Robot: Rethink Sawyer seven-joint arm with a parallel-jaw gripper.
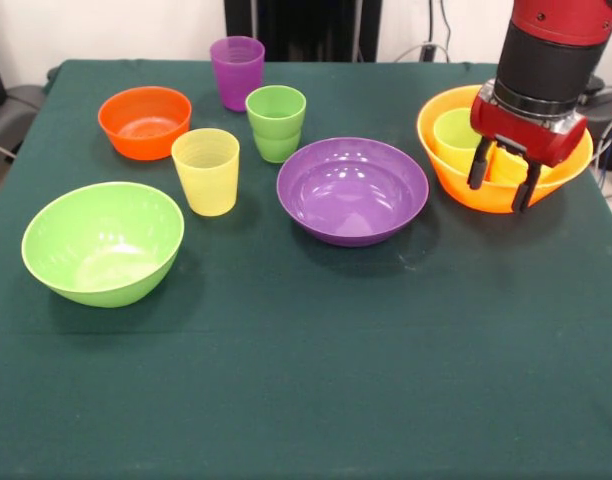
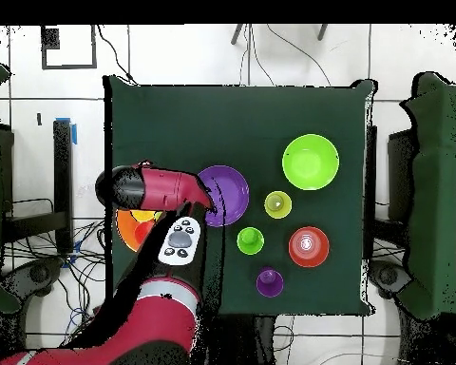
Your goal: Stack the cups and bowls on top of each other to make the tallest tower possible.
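1. Over on the left of the front view sits the deep lime green bowl [image 1: 103,243], with the small orange bowl [image 1: 145,122] behind it. Both look empty.
2. Moving right you get three loose cups: pale yellow cup [image 1: 206,171], purple cup [image 1: 237,72] at the back, lime green cup [image 1: 276,122].
3. Middle of the table is the wide purple bowl [image 1: 353,190], empty too.
4. Far right is the big yellow-orange bowl [image 1: 505,149], the tower's base. It already has cups in it; one looks lime, the others are partly hidden.
5. The gripper [image 1: 504,182] hangs right over that bowl's front rim, fingers spread wide open with nothing between them.
6. My guess: it's between placements, early on. Next move probably means swinging left to grab a bowl or loose cup, then bringing it back over the base.
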